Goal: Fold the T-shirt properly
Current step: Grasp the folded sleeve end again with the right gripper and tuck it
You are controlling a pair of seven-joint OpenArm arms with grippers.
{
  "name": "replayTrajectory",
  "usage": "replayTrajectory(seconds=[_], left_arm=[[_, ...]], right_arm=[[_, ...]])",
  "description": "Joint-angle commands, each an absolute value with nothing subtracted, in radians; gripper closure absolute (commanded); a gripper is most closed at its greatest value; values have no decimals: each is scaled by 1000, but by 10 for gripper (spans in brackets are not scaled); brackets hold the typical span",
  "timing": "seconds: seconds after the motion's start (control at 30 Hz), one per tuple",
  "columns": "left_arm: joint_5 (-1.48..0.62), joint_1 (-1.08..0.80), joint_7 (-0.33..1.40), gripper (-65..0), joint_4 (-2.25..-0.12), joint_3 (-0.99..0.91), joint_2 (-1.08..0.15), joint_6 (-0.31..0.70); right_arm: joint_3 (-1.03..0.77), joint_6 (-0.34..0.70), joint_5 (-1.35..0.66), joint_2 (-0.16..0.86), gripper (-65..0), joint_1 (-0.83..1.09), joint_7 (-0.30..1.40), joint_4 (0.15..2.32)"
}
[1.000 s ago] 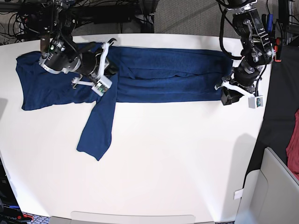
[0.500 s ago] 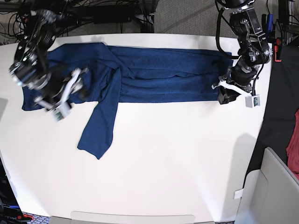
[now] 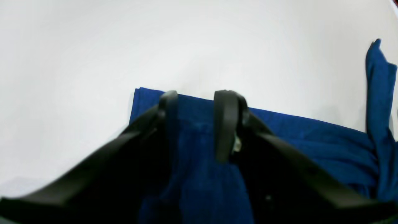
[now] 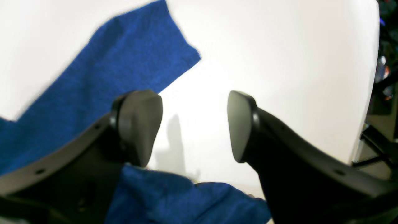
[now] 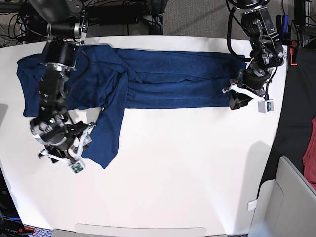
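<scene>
The dark blue T-shirt [image 5: 173, 79] lies along the far side of the white table [image 5: 187, 173], folded lengthwise. One long sleeve [image 5: 106, 136] hangs toward the front. My left gripper [image 5: 238, 99] is at the shirt's right front corner. In the left wrist view the gripper [image 3: 197, 99] is part open, with shirt fabric [image 3: 279, 124] seen below and between its fingers. My right gripper [image 5: 74, 148] hovers just left of the sleeve end. In the right wrist view it [image 4: 191, 124] is open and empty over bare table, with the sleeve [image 4: 124, 56] beyond it.
A red cloth [image 5: 311, 153] and a dark cloth [image 5: 296, 108] hang off the table's right side. A grey panel [image 5: 291, 197] stands at the front right. Cables and equipment [image 5: 123, 15] lie behind the table's far edge.
My right arm has let go near the shirt's shoulder and swung forward to the sleeve end. The shirt's left part now lies flat. My left gripper has stayed at the right corner.
</scene>
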State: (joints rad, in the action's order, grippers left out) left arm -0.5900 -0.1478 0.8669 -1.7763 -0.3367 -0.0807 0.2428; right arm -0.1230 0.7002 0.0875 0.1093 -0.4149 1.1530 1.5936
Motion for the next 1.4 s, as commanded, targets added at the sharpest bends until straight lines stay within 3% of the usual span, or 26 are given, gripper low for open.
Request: replayTrajectory(seconds=[0.0, 0.2, 0.53, 0.83, 1.37], left_arm=[[-604, -150, 849, -194, -1794, -341, -88, 248], [-604, -150, 849, -194, -1794, -343, -88, 248], [-604, -150, 849, -194, -1794, -343, -88, 248], [-604, -150, 849, -194, -1794, -343, -90, 248], [-604, -150, 849, -194, -1794, -343, -90, 248]], right_arm=[[-116, 698, 105, 91, -370, -450, 1109, 1577], [-119, 698, 246, 50, -370, -501, 952, 1366], [-119, 691, 257, 68, -370, -584, 774, 1178], [-119, 581, 257, 111, -372, -613, 714, 1121], [-116, 567, 260, 148, -373, -627, 558, 868]])
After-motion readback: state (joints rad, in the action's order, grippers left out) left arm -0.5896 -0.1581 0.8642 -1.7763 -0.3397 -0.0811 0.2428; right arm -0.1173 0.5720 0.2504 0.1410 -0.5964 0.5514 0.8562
